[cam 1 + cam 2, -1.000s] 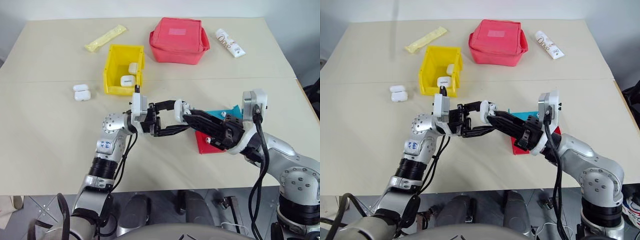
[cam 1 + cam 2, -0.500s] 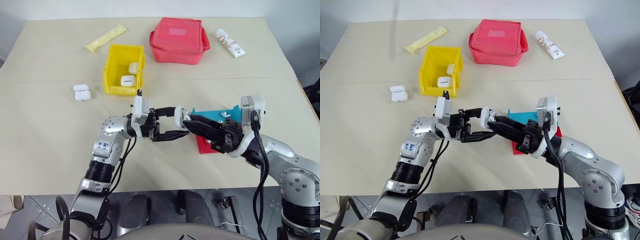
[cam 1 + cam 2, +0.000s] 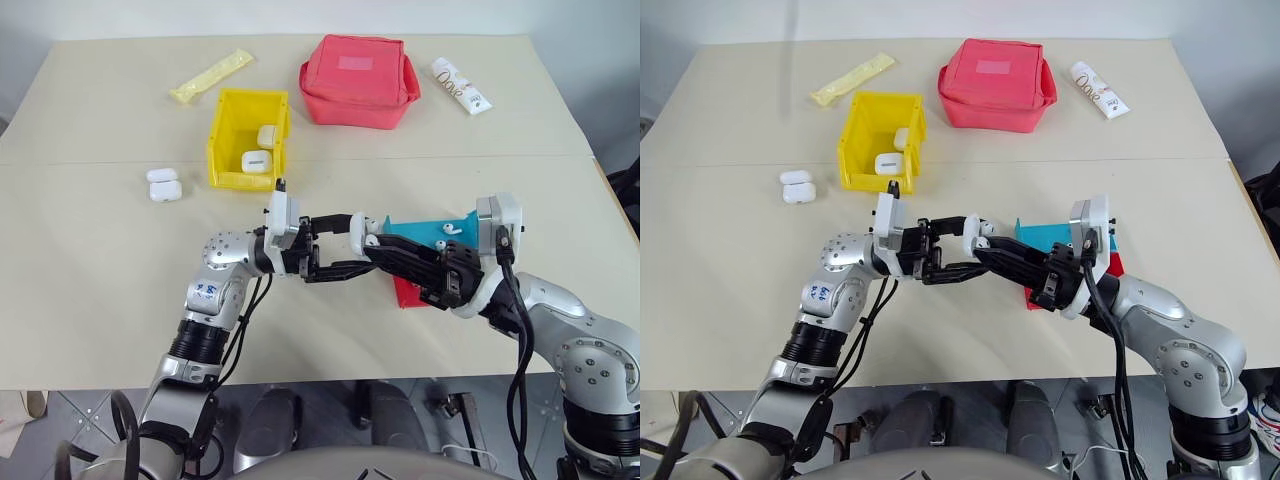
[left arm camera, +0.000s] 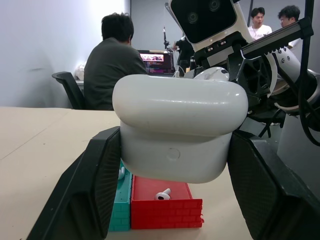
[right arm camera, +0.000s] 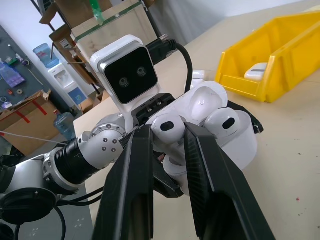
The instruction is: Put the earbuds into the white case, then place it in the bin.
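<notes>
Above the middle of the pale beige bench point(image 3: 100, 300) the left gripper point(image 3: 352, 245) is clamped on one small glossy white rounded charging case point(image 4: 177, 132), lid open, with one earbud head seated in a well. The right gripper point(image 5: 167, 142), fingers narrowed, pinches one tiny glossy white earbud point(image 5: 168, 127) at the case's open top; whether its stem has entered the well is hard to tell. Counted across the bench: two more white cases inside the bright yellow open-top plastic bin point(image 3: 224, 140), and what looks like one case lying open just left of it point(image 3: 163, 185). Beneath the right arm sit a shallow teal tray point(image 3: 425, 232) holding two loose earbuds point(image 3: 449, 229) and, touching it, a shallow red tray point(image 4: 165, 202) with another loose earbud point(image 4: 162, 194); the arm covers much of the red tray from above. Farther back lie a red fabric pouch point(image 3: 358, 80), a yellow sachet point(image 3: 211, 75) and a white tube point(image 3: 460, 86). Four people point(image 4: 112, 62) sit or stand beyond the bench.
</notes>
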You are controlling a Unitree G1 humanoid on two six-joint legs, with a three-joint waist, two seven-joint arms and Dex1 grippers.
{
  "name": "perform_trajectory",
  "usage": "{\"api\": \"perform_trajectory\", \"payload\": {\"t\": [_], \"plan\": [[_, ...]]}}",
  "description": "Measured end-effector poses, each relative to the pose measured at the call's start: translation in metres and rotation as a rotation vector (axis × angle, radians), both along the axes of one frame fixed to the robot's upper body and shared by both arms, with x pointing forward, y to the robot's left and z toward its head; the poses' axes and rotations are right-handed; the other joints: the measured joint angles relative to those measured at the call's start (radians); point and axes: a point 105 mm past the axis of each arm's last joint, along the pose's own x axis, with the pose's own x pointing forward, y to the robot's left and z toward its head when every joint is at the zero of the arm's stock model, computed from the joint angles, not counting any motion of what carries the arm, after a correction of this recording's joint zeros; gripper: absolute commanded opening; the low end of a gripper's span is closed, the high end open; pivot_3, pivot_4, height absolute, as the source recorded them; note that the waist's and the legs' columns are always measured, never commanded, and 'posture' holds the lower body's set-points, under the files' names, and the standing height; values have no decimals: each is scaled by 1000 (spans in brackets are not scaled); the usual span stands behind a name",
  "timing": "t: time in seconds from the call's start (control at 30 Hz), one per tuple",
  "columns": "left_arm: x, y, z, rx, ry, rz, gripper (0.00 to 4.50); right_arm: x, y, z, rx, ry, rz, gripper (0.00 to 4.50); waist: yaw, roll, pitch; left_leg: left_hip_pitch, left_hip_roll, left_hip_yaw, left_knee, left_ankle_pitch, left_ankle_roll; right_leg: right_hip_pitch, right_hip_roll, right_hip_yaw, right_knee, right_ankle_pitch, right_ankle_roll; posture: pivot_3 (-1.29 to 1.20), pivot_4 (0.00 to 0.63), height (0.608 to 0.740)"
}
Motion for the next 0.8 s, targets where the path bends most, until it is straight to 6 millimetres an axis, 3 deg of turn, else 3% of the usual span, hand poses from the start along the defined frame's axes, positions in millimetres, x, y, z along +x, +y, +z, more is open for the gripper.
{"api": "perform_trajectory", "payload": {"t": [0.5, 0.8], "plan": [[2, -1, -3, -3, 23, 11, 2816, 3, -6, -8, 16, 11, -14, 499, 0, 0, 0, 0, 0, 0, 0, 0, 0, 0, 0, 0, 0, 0, 0, 0, 150, 740], [3, 1, -7, 17, 28, 8, 2816, 7, -5, -10, -63, -1, 30, 499, -1, 0, 0, 0, 0, 0, 0, 0, 0, 0, 0, 0, -1, 0, 0, 0, 150, 740]]}}
